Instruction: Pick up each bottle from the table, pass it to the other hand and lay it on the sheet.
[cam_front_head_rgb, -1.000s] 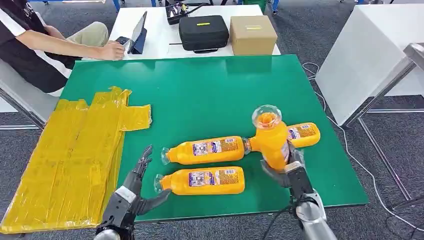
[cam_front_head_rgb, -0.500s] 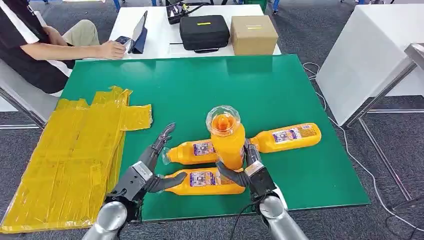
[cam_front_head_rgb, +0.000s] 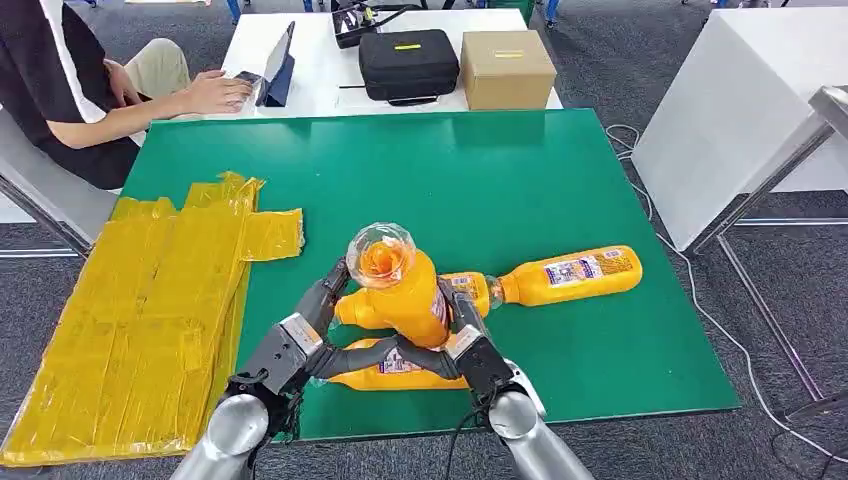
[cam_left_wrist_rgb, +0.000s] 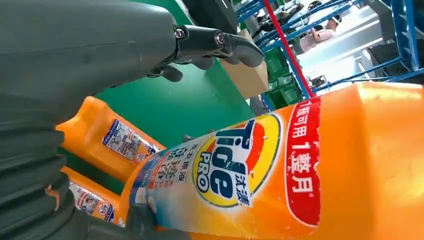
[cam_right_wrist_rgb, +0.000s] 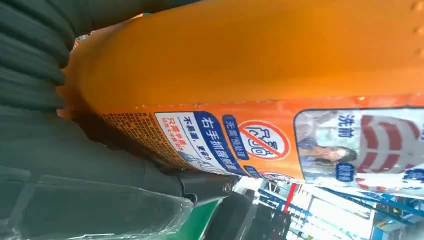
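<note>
Fingers of the right hand (cam_front_head_rgb: 468, 345) clamp the lower body of an orange bottle (cam_front_head_rgb: 405, 290), held upright above the green table (cam_front_head_rgb: 560, 180) with its clear cap toward the camera. Beside it, the left hand (cam_front_head_rgb: 300, 340) has its fingers spread apart around the bottle, touching its side. 3 more bottles (cam_front_head_rgb: 570, 272) lie on the table. Left of them lies the yellow sheet (cam_front_head_rgb: 140, 300).

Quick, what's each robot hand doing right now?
Left hand: open, fingers beside the raised bottle.
Right hand: holding the raised bottle.
</note>
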